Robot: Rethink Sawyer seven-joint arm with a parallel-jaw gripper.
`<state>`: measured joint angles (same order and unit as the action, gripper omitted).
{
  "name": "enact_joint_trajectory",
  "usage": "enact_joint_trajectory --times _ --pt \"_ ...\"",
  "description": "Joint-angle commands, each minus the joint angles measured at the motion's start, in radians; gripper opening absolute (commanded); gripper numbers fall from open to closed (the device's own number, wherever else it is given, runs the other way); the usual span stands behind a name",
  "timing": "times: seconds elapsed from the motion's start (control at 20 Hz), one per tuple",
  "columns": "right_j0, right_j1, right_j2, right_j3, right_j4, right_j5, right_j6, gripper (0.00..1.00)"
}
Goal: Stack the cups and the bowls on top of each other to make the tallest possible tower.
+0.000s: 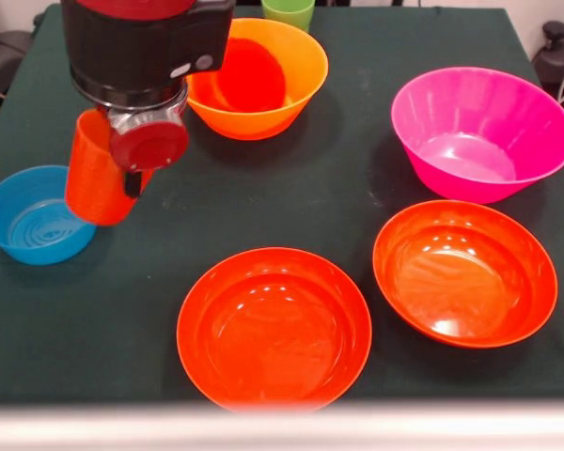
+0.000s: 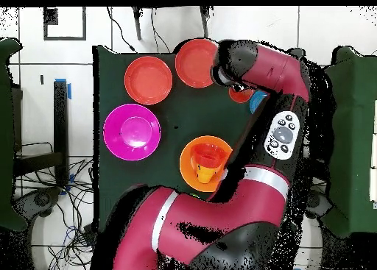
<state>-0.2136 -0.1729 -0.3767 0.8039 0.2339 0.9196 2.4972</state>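
My gripper (image 1: 128, 184) hangs at the table's left in the front view, shut on the wall of a red-orange cup (image 1: 98, 178). The cup is tilted and sits just above the right edge of the small blue bowl (image 1: 36, 216). In the overhead view the arm's head covers the gripper; only part of the cup (image 2: 241, 96) and of the blue bowl (image 2: 257, 101) show beside it. The large orange bowl (image 1: 296, 70) holds a red-orange piece (image 1: 249, 75). A green cup (image 1: 288, 11) stands behind it. No tower shows.
The magenta bowl (image 1: 479, 132) sits at the right. Two wide red-orange bowls (image 1: 274, 327) (image 1: 464, 272) lie near the front edge. Dark cloth (image 1: 357, 188) covers the table. In the overhead view the arm (image 2: 283, 98) spans the table's right side.
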Motion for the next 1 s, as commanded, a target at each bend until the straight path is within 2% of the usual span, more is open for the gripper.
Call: enact_joint_trajectory --times 0.05,0.3,0.4,0.7,1.0 --pt "-0.041 -0.029 0.194 0.157 -0.069 -0.026 -0.333 0.0" --pt "-0.093 -0.047 0.305 0.202 -0.029 0.055 -0.351 0.0" --pt "-0.1 -0.052 0.32 0.213 -0.031 0.095 -0.324 0.0" --pt "-0.112 -0.09 0.358 0.258 -0.073 0.084 -0.325 0.0" --pt "-0.134 -0.062 0.395 0.246 -0.102 0.048 -0.315 0.0"
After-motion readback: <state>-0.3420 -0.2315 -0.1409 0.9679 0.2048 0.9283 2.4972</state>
